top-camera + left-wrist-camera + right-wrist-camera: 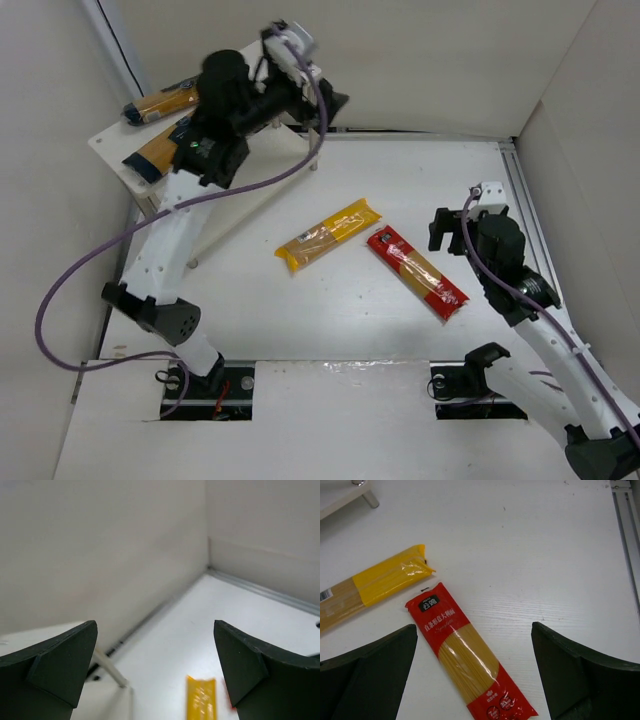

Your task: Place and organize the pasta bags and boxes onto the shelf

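Note:
Two clear spaghetti packets with navy ends [160,103] [160,147] lie side by side on the white shelf's top board [115,148] at the far left. The yellow packet [329,235] and the red packet [416,272] lie on the table in the middle. My left gripper [325,105] is open and empty, raised past the shelf's right end; its view shows the yellow packet's end [202,703] below. My right gripper [452,230] is open and empty, just right of the red packet [466,660], with the yellow packet [377,582] beyond.
White walls enclose the table on the left, back and right. A metal rail [525,215] runs along the right edge. A thin shelf leg [111,669] stands on the table below my left gripper. Purple cables trail along both arms.

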`<state>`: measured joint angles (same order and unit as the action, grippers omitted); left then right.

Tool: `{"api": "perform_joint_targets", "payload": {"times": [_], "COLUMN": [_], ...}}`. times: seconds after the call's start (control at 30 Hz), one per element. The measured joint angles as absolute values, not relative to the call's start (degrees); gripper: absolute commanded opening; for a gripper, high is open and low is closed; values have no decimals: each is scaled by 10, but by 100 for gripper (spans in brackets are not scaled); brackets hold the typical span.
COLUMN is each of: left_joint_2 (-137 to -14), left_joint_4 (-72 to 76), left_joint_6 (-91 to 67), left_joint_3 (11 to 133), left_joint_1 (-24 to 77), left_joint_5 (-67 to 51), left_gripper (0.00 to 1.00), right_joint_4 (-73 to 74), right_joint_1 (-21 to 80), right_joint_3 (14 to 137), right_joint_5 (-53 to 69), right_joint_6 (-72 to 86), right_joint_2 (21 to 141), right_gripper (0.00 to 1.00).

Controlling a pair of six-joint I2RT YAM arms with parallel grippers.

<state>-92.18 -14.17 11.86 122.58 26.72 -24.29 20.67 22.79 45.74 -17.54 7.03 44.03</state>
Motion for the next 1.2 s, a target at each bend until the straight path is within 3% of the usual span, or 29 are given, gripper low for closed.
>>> {"api": "perform_joint_targets", "payload": {"times": [0.17, 0.33, 0.47, 1.07, 1.2], "left_joint_2": [-979, -1014, -1034, -1175, -1187], "left_joint_4": [-164, -166, -170, -145, -136], "left_joint_6": [119, 128, 160, 178, 175], "left_joint_3": [1086, 891, 808, 834, 840], "left_joint_1": [326, 329, 332, 338, 338], "left_joint_5": [-238, -185, -154, -104, -122], "left_gripper": [100, 100, 100, 100, 91], "right_joint_4": [241, 267, 271, 286, 288], "right_joint_1": [228, 224, 224, 224, 224], "right_joint_3": [434, 427, 420, 396, 396], "right_joint_5": [-178, -180, -171, -141, -141], "right_joint_6": [77, 80, 83, 93, 93], "right_joint_2": [374, 328, 324, 323, 319], "right_gripper": [100, 100, 100, 100, 100]}}
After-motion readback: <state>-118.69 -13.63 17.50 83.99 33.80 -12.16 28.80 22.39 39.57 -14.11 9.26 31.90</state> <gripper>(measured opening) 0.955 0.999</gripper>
